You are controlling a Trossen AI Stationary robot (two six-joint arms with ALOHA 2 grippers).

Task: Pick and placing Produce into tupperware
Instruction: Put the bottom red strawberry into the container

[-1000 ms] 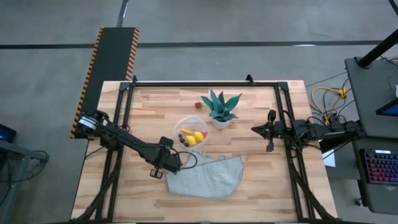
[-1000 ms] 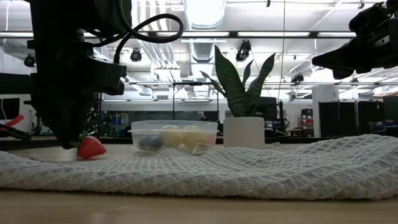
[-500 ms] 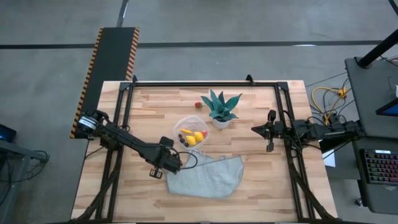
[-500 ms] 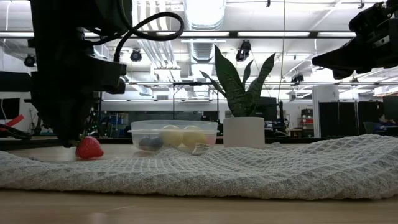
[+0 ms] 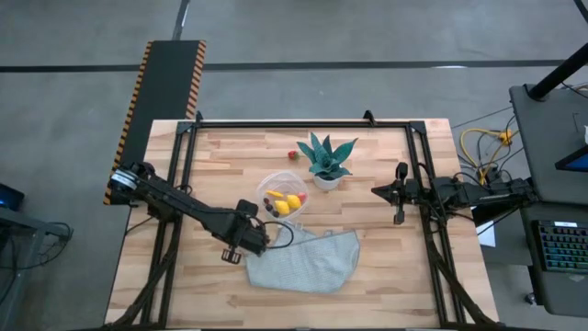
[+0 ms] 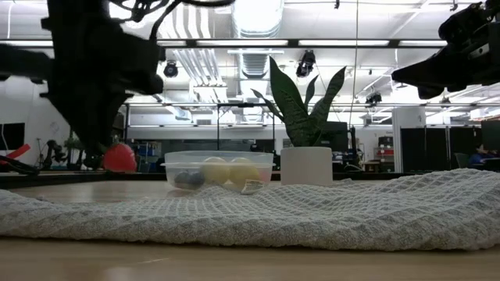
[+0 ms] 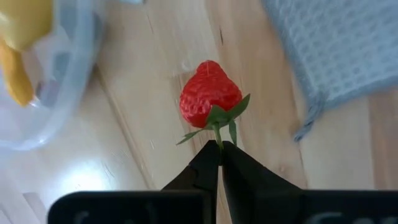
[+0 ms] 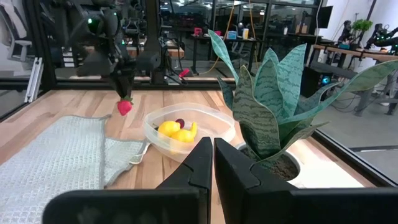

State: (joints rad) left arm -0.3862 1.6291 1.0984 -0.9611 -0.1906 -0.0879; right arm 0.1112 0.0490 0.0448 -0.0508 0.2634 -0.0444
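My left gripper [image 7: 220, 149] hangs over the bare wood between the grey cloth [image 5: 303, 260] and the clear round tupperware [image 5: 283, 195]. It is shut on a red toy strawberry [image 7: 208, 99]. Yellow lemon-like pieces and dark round ones lie inside the tupperware [image 8: 189, 134]. Another small red piece [image 5: 292, 154] rests on the table left of the teal potted plant [image 5: 326, 161]. My right gripper [image 8: 208, 155] is shut and waits in the air near the table's right edge [image 5: 397, 198]. My left gripper pinches the strawberry's green stem [image 7: 217, 132] between its two fingertips, coming from above and pointing down. The strawberry [image 6: 119, 158] hangs below the fingers, tip downward, lifted clear of the table.
The grey cloth [image 6: 312, 211] lies rumpled along the near side of the table. The potted plant [image 8: 273, 93] in its white pot [image 6: 306, 165] stands just right of the tupperware [image 6: 219, 170]. Bare wood shows on the far left and the right of the table.
My left gripper has risen, still shut on the stem. The strawberry, which lay on the table beside the cloth, is now lifted clear and hangs at about the height of the tupperware's rim.
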